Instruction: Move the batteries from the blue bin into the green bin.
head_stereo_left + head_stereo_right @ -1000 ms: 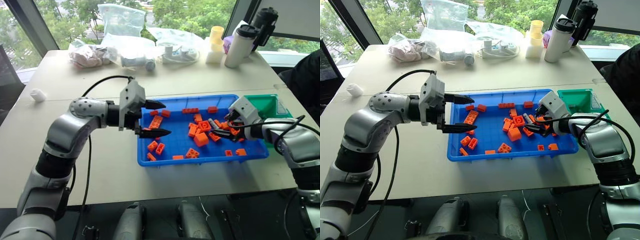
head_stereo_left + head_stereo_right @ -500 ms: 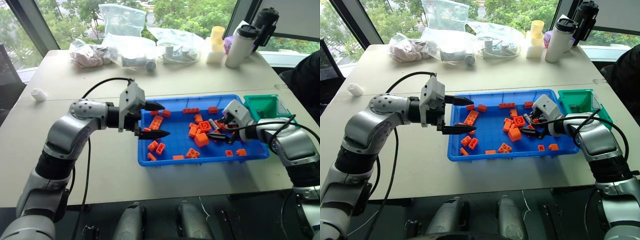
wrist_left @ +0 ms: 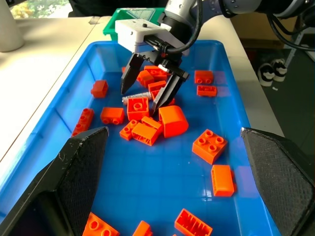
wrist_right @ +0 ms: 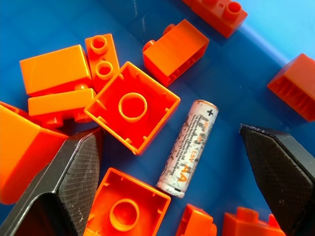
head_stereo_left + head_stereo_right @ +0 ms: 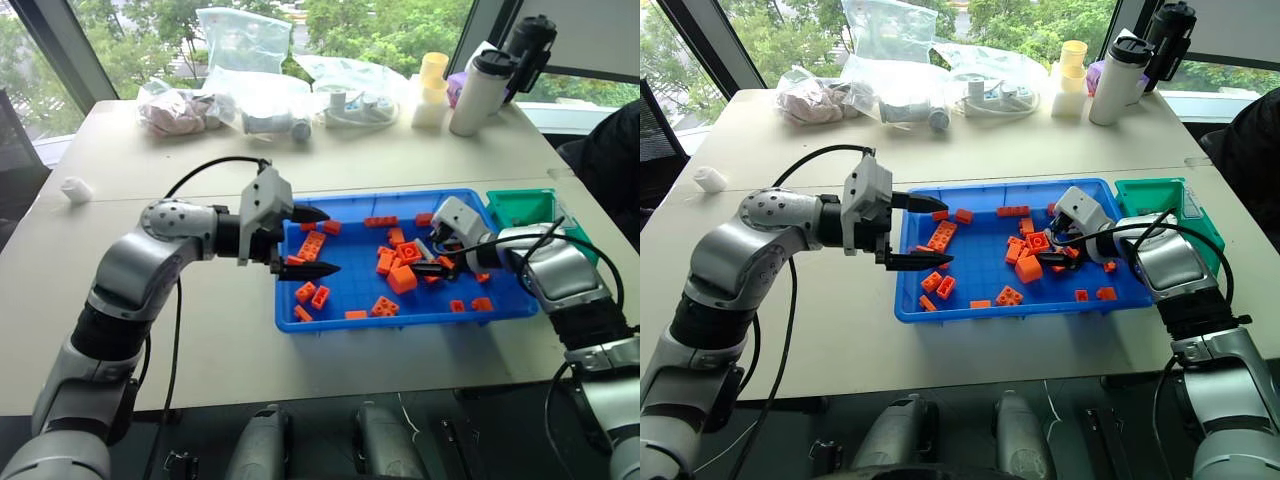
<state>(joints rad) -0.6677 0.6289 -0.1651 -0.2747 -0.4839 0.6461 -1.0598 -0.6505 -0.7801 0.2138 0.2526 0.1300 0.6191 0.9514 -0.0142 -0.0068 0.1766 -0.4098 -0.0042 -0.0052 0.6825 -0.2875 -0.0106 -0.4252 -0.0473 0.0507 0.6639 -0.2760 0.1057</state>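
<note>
A: What sits between your right gripper (image 4: pixel 172 162) jaws?
B: They are spread wide around an AA battery (image 4: pixel 188 147) lying among orange bricks (image 4: pixel 132 106) in the blue bin (image 5: pixel 330 302).
A: Your left gripper (image 5: pixel 312 241)?
B: Spread, empty, over the bin's left end.

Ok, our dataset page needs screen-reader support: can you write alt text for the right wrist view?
A silver AA battery lies flat on the blue bin floor among orange building bricks, one upturned brick right beside it. The right gripper has its two black fingers spread wide to either side of the battery, not touching it.
</note>
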